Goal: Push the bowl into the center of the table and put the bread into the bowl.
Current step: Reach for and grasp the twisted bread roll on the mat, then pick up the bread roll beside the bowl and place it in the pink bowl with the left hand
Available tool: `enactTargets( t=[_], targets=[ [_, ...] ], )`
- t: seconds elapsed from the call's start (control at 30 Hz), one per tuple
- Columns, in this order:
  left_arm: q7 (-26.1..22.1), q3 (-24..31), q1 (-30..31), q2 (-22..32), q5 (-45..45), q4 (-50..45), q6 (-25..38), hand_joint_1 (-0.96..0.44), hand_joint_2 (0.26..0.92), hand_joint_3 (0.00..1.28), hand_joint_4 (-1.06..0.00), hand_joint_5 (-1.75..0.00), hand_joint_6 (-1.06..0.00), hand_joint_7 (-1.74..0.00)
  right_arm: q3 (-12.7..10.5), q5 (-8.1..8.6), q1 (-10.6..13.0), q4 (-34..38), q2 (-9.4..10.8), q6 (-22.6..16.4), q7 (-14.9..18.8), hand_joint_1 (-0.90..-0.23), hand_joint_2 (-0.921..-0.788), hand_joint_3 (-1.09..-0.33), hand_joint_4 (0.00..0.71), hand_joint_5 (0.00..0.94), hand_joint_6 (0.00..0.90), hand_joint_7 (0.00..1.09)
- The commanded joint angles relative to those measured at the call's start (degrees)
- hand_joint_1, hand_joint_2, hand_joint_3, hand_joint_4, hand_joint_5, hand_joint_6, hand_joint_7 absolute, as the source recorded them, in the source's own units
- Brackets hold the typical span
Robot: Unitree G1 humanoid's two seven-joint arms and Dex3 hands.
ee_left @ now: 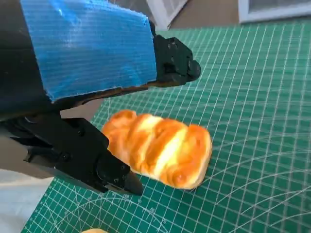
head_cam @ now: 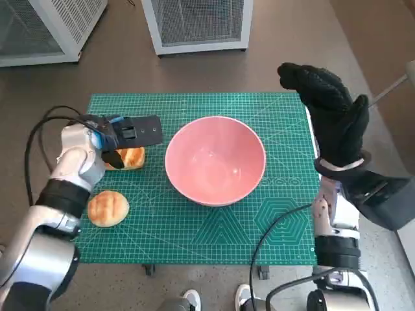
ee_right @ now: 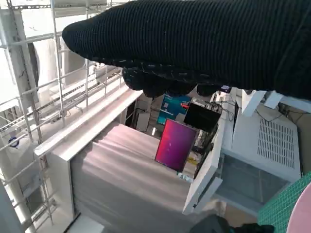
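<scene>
Overhead, the left hand point(head_cam: 120, 133) reaches across the green mat point(head_cam: 194, 240), fingers spread around a glazed bread loaf point(ee_left: 160, 148) without gripping it. A round bread roll point(head_cam: 108, 208) lies nearby. The pink bowl point(head_cam: 215, 160) sits mid-table. The gloved right hand point(head_cam: 331, 113) is raised upright beside the table, empty, fingers loosely extended.

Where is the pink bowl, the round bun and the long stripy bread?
pink bowl point(head_cam: 249, 139): head view, on its right rim.
round bun point(head_cam: 108, 208): head view, middle of its top.
long stripy bread point(ee_left: 163, 148): left wrist view, middle of its glazed top.
</scene>
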Motion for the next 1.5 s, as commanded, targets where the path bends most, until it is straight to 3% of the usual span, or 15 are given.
enactTargets(
  t=[0.03,0.4,0.47,0.5,0.53,0.57,0.6,0.67,0.73,0.9,0.93,1.0,1.07,1.23,1.5],
  targets=[
    [1.39,-1.18,-2.5,-1.41,1.21,5.63,-2.28,-0.2,0.708,0.01,-0.23,-0.04,-0.2,0.0,0.03,0.39,1.34,-0.2,0.06,0.89,0.19,-0.65,-0.921,-0.779,0.194,0.002,0.076,0.33],
    [5.4,-2.59,-3.67,-3.81,1.92,14.1,-4.48,-0.12,0.715,0.01,-0.34,-0.03,-0.28,-0.03,-0.2,0.64,1.49,-0.85,-0.14,1.26,0.25,-0.651,-0.921,-0.775,0.195,0.002,0.076,0.33],
    [6.68,-2.34,-3.5,-4.02,1.65,14.8,-4.36,-0.09,0.724,0.01,-0.44,-0.06,-0.33,-0.04,-0.22,0.69,1.46,-0.92,-0.11,1.31,0.27,-0.651,-0.921,-0.774,0.195,0.002,0.076,0.33],
    [7.31,-2.18,-3.41,-4.09,1.5,15.06,-4.3,-0.08,0.731,0.01,-0.45,-0.26,-0.35,-0.03,-0.22,0.7,1.46,-0.95,-0.1,1.33,0.27,-0.651,-0.921,-0.774,0.195,0.001,0.076,0.33],
    [8.19,-1.94,-3.23,-4.21,1.29,15.28,-4.11,-0.05,0.741,0.01,-0.42,-0.63,-0.39,-0.02,-0.24,0.71,1.47,-1.0,-0.1,1.33,0.28,-0.651,-0.921,-0.774,0.195,0.001,0.075,0.33],
    [8.8,-1.79,-3.13,-4.3,1.15,15.47,-4.01,0.11,0.756,0.12,-0.52,-0.85,-0.43,-0.02,-0.25,0.71,1.48,-1.04,-0.1,1.35,0.28,-0.651,-0.921,-0.774,0.195,0.001,0.074,0.33],
    [9.86,-1.64,-2.86,-4.46,1.03,15.69,-3.82,0.16,0.761,0.16,-0.56,-0.93,-0.45,-0.02,-0.26,0.71,1.5,-1.12,-0.12,1.34,0.28,-0.651,-0.921,-0.773,0.195,0.001,0.074,0.33],
    [11.54,-1.47,-2.43,-4.69,0.91,16.01,-3.6,0.3,0.676,0.44,-0.63,-1.18,-0.54,-0.03,-0.27,0.69,1.55,-1.28,-0.13,1.34,0.26,-0.651,-0.921,-0.772,0.195,0.001,0.074,0.33],
    [12.92,-1.42,-2.07,-4.86,0.86,16.24,-3.51,0.35,0.647,0.53,-0.66,-1.26,-0.61,-0.05,-0.29,0.71,1.6,-1.42,-0.11,1.35,0.27,-0.651,-0.921,-0.772,0.195,0.001,0.074,0.33],
    [14.94,-1.44,-1.65,-4.95,0.84,16.56,-3.46,0.38,0.717,0.43,-0.69,-1.27,-0.72,-0.2,-0.42,0.8,1.58,-1.53,-0.13,1.42,0.3,-0.651,-0.921,-0.771,0.195,0.001,0.073,0.33],
    [15.33,-1.48,-1.58,-4.86,0.87,16.59,-3.61,0.38,0.761,0.35,-0.69,-1.26,-0.7,-0.35,-0.42,0.8,1.59,-1.57,-0.12,1.41,0.3,-0.651,-0.921,-0.771,0.196,0.001,0.073,0.33],
    [16.09,-1.5,-1.52,-4.66,0.9,16.59,-3.91,0.2,0.828,0.25,-0.65,-1.25,-0.65,-0.77,-0.44,0.82,1.58,-1.56,-0.07,1.35,0.32,-0.651,-0.921,-0.771,0.196,0.001,0.074,0.32],
    [16.78,-1.47,-1.54,-4.46,0.88,16.56,-4.2,0.08,0.882,0.17,-0.62,-1.24,-0.62,-1.04,-0.44,0.81,1.6,-1.55,-0.01,1.27,0.31,-0.651,-0.921,-0.771,0.196,0.002,0.074,0.32],
    [18.2,-1.23,-1.75,-4.03,0.73,16.35,-4.61,0.01,0.914,0.12,-0.6,-1.24,-0.6,-1.19,-0.42,0.77,1.62,-1.56,0.09,1.16,0.26,-0.652,-0.921,-0.771,0.197,0.001,0.075,0.32],
    [18.35,-0.85,-2.67,-2.33,0.76,13.65,-4.97,0.0,0.92,0.11,-0.62,-1.25,-0.59,-1.19,-0.42,1.03,1.85,-1.78,0.17,1.16,0.45,-0.652,-0.921,-0.772,0.197,0.001,0.077,0.32]
  ],
)
